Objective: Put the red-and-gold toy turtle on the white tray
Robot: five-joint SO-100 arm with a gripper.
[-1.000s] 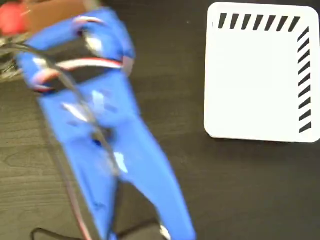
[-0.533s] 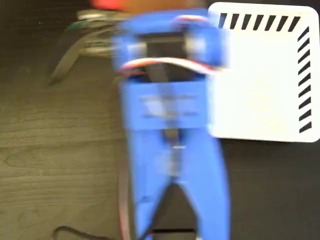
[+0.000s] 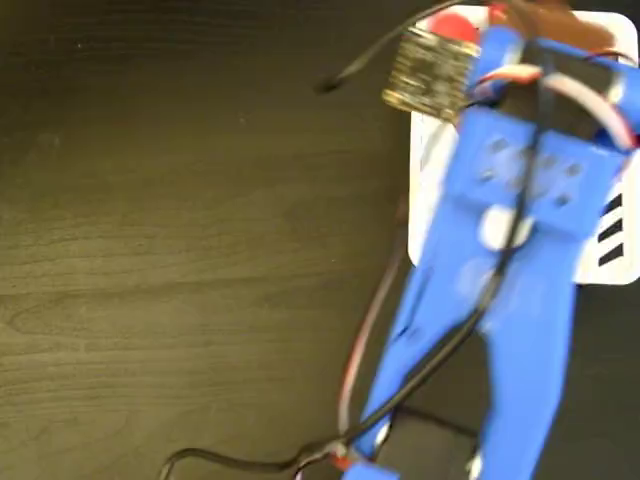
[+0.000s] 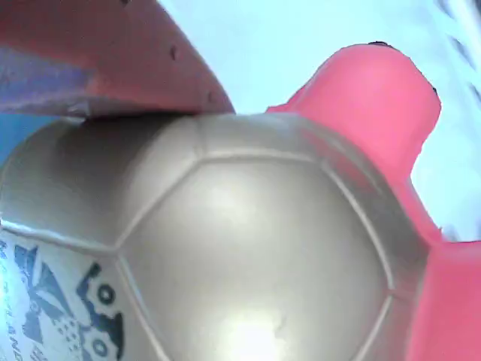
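The red-and-gold toy turtle (image 4: 248,248) fills the wrist view, its gold shell with a dark printed mark at lower left and a red limb (image 4: 376,90) at upper right. One brown-red finger (image 4: 113,60) presses on the shell from the top left. In the fixed view the blue arm reaches over the white tray (image 3: 428,210) at the right. The gripper (image 3: 485,18) is at the top edge, shut on the turtle, of which only a red bit (image 3: 455,25) shows. The tray's white surface (image 4: 263,37) lies behind the turtle. Whether the turtle touches the tray cannot be told.
A small circuit board (image 3: 430,70) on the wrist hangs over the tray's upper left corner. Black and red cables (image 3: 370,340) trail from the arm down to the bottom edge. The dark wood table (image 3: 180,220) spreads out to the left.
The arm has swung from the left side of the table to the right and now stands over the tray, with the turtle carried along in the gripper.
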